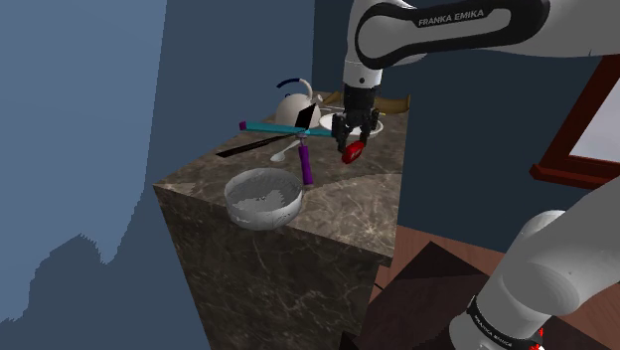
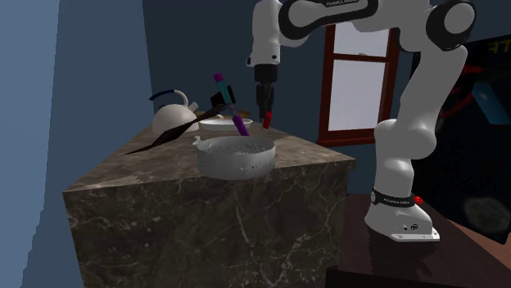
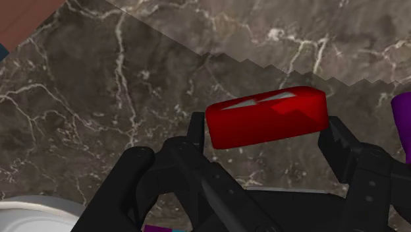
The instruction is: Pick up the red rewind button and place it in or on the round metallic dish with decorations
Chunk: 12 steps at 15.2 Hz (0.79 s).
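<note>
Between my fingers sits the red button (image 3: 267, 116) — my gripper (image 3: 265, 129) pinches it by its two short ends, one black finger against each. In the shoulder view the gripper (image 1: 352, 147) hangs over the far part of the counter (image 1: 343, 214) with the button (image 1: 353, 154) at its tip. I judge the button to be clear of the stone, though I can't tell by how much. The second exterior view shows the same: the button (image 2: 267, 121) at the gripper (image 2: 266, 114), behind the dish (image 2: 236, 165).

So I take the pick to be done, and the carry is the step in hand. The dish (image 1: 260, 215) stands near the counter's front edge, toward the shoulder view's lower left of me and well apart from the button. A purple tool (image 1: 306, 165) lies between us, its near end just beside the dish's rim. A kettle (image 1: 295, 107) stands farther back, out of my path.

The next move calls for travel across the counter toward the dish, high enough to pass over the purple tool and the raised rim. I should keep my grip firm on the way, since the hold is only on the button's ends. Once I am centred over the bowl, I lower — then part my fingers and let the button rest inside.
</note>
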### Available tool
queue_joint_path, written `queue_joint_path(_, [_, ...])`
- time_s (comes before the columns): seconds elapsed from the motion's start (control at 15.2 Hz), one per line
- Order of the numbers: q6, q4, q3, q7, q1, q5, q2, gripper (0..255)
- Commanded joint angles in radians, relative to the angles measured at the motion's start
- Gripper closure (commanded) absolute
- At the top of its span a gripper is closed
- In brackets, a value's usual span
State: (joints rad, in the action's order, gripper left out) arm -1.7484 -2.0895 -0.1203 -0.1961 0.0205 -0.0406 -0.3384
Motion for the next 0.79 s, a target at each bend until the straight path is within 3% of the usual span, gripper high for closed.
queue_joint_path(0.0, [0.028,0.029,0.0,-0.001,0.0,0.001,0.002,255])
queue_joint_path(0.53, [0.132,0.146,0.002,-0.002,0.002,0.003,0.015,255])
queue_joint_path(0.73, [0.13,0.18,-0.048,-0.076,-0.024,-0.008,0.049,255])
